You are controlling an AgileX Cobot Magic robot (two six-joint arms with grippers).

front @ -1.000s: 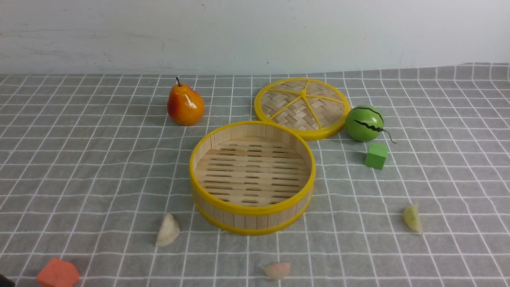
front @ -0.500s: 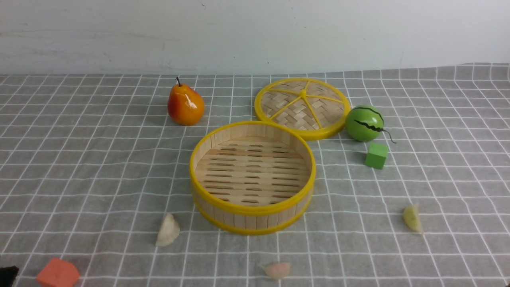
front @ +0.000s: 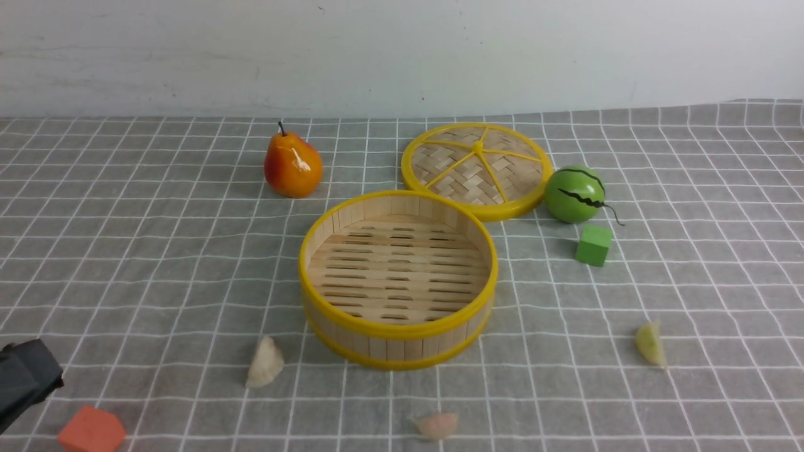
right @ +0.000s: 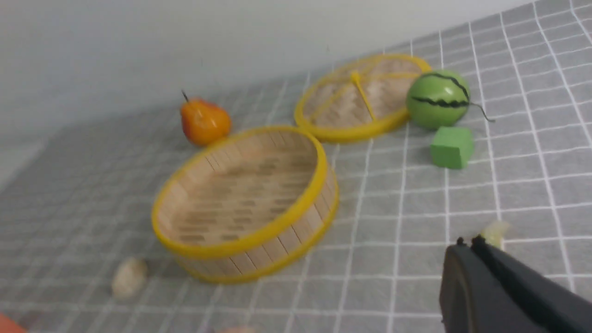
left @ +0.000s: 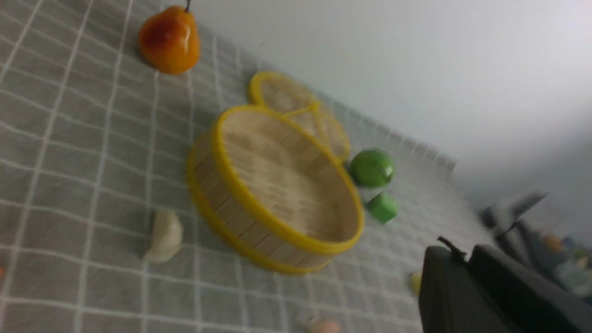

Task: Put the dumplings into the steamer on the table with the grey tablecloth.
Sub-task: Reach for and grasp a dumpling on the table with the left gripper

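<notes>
Poking into the front view, the left gripper (front: 38,375) hangs high over the grey tablecloth (front: 157,251), well off to the near left of the steamer (front: 399,331), and there's nothing in it. The steamer sits empty. All three dumplings lie on the cloth outside it: the whitish dumpling (front: 264,363) just off its near-left wall, the pinkish dumpling (front: 438,425) nearer the camera than the steamer, and the yellow-green dumpling (front: 650,343) well out to its right. The orange block (front: 91,430) lies beside the left gripper. The pear (front: 292,164) is beyond the steamer on the left, and the woven lid (front: 477,169) touches its far rim. The toy watermelon (front: 575,194) and the green cube (front: 593,245) are off to its far right.

Over to the left wrist: the black fingers (left: 444,291) are pressed together, tilted toward the steamer (left: 231,217), with the whitish dumpling (left: 164,237) beside its wall.

Right wrist now: the right gripper (right: 471,245) has its jaws pressed together too, holding nothing. The yellow-green dumpling (right: 496,230) peeks out just past its tip, well clear of the steamer (right: 296,236).
</notes>
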